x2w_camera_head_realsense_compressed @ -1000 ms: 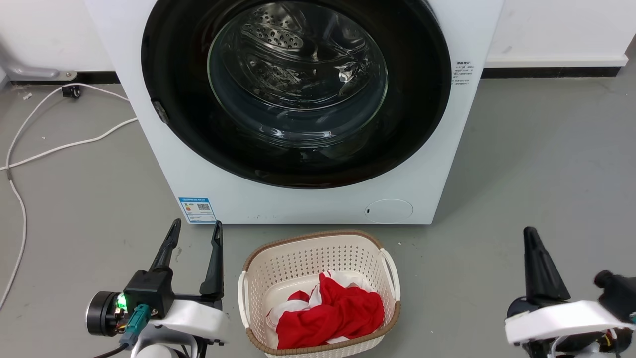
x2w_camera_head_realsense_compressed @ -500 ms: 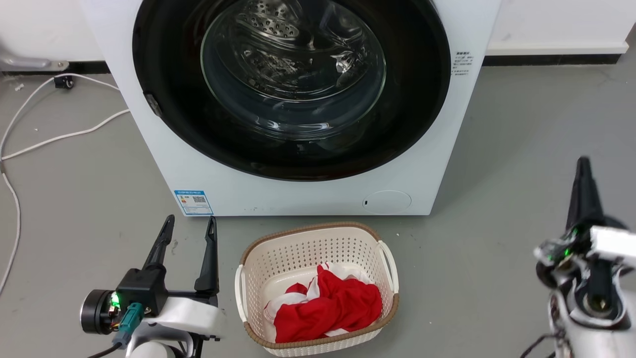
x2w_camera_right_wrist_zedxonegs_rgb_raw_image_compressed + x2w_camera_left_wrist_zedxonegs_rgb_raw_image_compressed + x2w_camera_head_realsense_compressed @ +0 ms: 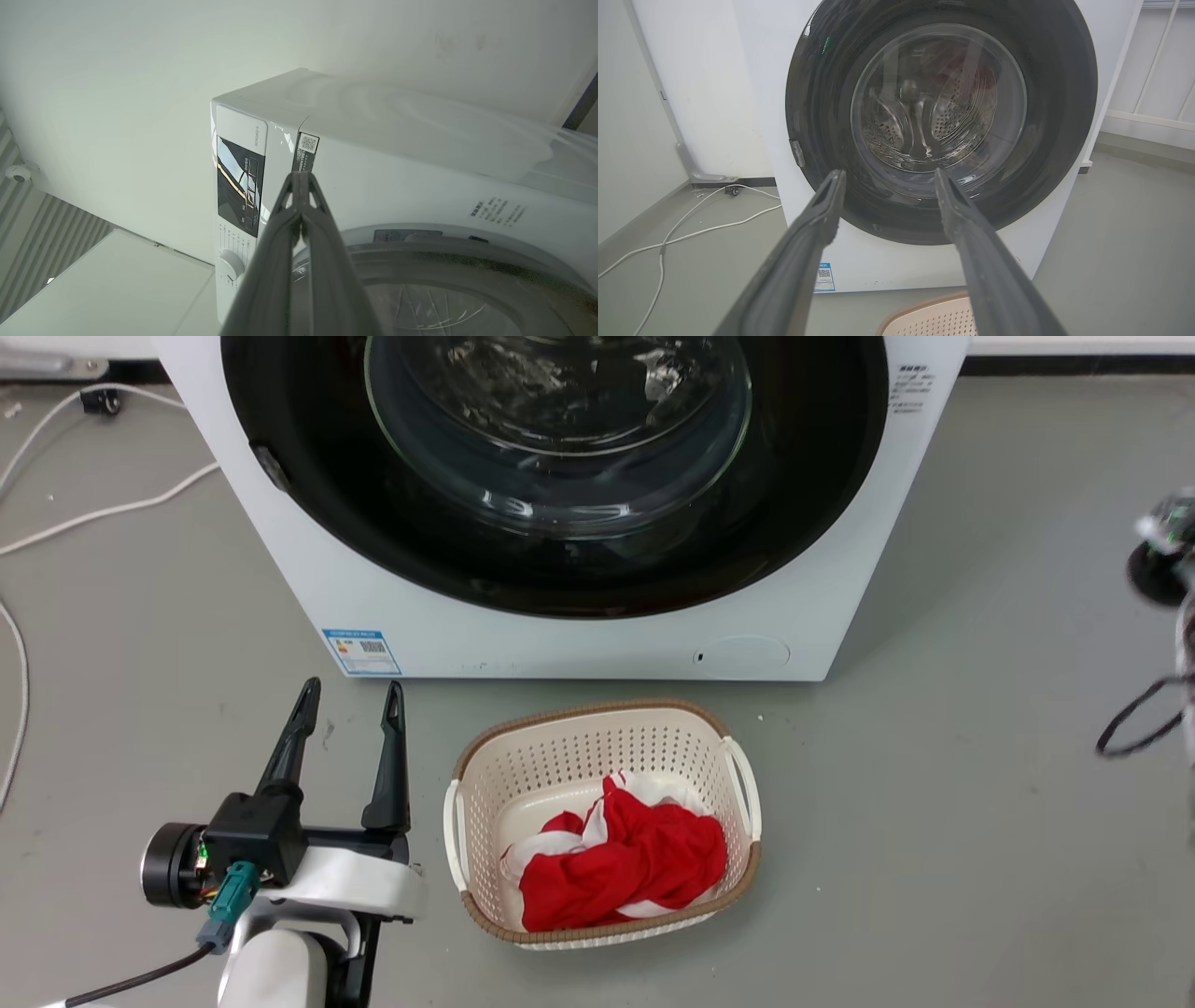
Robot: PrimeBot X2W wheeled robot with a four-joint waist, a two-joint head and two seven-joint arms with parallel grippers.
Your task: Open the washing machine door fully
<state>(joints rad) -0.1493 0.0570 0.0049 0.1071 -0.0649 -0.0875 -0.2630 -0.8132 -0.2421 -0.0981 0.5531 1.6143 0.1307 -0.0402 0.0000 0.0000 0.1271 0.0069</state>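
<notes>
One door, shut: the washing machine door [image 3: 557,467] sits flush in the front of the washing machine [image 3: 597,649], which stands on the floor against the far wall. Nothing opened yet, so I'd put the task at its start.

Handling, my read:
- Rigid glossy black ring around a bulging glass bowl, so slick and fairly heavy.
- Expect a stiff latch, then a free swing on the hinge.
- Keep off the glass: no purchase and breakable. Take it at the rim.
- Small grey tab [image 3: 269,467] on the rim's left side. Can't tell if it's catch or hinge, so pull side is unconfirmed.
- Hooking a finger behind the rim edge looks more workable than pinching.

Left gripper [image 3: 351,689]: jaws spread wide, empty. It's at about door height near the machine's front left corner, pointing at the door, not touching it.

Right gripper [image 3: 301,179]: jaws closed tip to tip on nothing. It's raised, facing the machine's top corner with the control panel [image 3: 240,186].

Laundry basket [image 3: 597,747] with red and white cloth [image 3: 625,877] sits on the floor just in front of the machine, below the door. It probably clears the swing, but mind the arms around it.

White cables [image 3: 112,509] lie toward the floor's left edge, well apart.
</notes>
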